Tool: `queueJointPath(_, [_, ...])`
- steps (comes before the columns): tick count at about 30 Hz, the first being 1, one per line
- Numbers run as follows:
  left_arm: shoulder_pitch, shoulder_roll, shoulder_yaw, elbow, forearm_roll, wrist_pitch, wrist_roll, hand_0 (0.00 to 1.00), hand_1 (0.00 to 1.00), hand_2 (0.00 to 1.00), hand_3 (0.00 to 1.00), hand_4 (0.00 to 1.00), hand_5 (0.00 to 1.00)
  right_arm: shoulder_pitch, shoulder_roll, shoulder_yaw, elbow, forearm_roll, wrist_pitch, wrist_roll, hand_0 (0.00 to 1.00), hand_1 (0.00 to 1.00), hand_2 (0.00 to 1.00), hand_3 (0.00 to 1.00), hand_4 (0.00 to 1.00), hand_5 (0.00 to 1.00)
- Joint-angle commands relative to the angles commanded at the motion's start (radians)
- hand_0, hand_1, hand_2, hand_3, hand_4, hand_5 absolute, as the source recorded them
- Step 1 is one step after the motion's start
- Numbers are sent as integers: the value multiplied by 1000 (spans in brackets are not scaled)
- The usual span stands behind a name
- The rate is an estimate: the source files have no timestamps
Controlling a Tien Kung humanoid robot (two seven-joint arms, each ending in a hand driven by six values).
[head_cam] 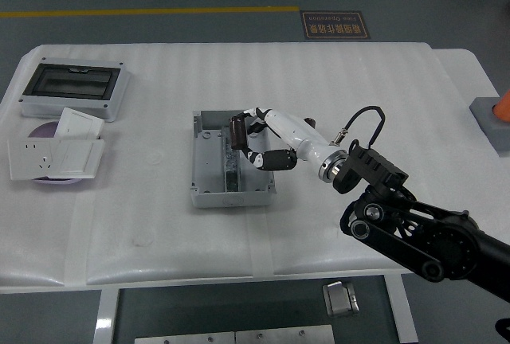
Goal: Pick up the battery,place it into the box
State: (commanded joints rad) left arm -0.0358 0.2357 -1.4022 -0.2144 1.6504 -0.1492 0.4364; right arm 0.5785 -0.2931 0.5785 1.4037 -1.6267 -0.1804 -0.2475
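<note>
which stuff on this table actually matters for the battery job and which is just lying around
In the job: battery, held in the right hand over the open grey box.

Lying about: lidded enclosure, wall socket plates, grey block at the right edge.
</note>
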Motion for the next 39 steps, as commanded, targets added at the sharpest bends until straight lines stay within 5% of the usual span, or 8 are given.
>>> queueJointPath(1, [-1,0,0,0,-1,0,0,589,655,527,568,596,63,1,2,-7,-10,-3,7,-4,947,783,806,915,615,207])
queueJointPath(2, [-1,-1,1,0,-1,-1,0,589,655,527,568,597,62,1,3,-12,-18,-5,13,-7,998,868,906,998,648,225])
queueJointPath(7, [-4,-1,-1,1,0,-2,0,589,655,527,568,597,62,2,4,-23,-42,-16,33,-14,998,868,906,998,648,225])
queueJointPath(8, [-4,-1,-1,1,0,-2,0,589,654,527,568,598,62,2,3,-23,-43,-17,34,-14,998,955,998,998,822,335])
queueJointPath(16, [-7,-4,2,1,-2,-3,-2,590,654,527,568,597,62,19,-33,59,-63,-34,18,-8,998,998,998,998,898,367])
queueJointPath(24, [-15,-4,1,2,1,-4,-4,590,653,527,567,598,61,144,-76,-14,-227,12,43,-7,998,998,998,998,917,381])
queueJointPath(39, [-17,-5,-2,2,11,-10,-2,589,655,528,570,591,56,291,-10,-273,-518,106,115,3,998,998,998,998,933,414])
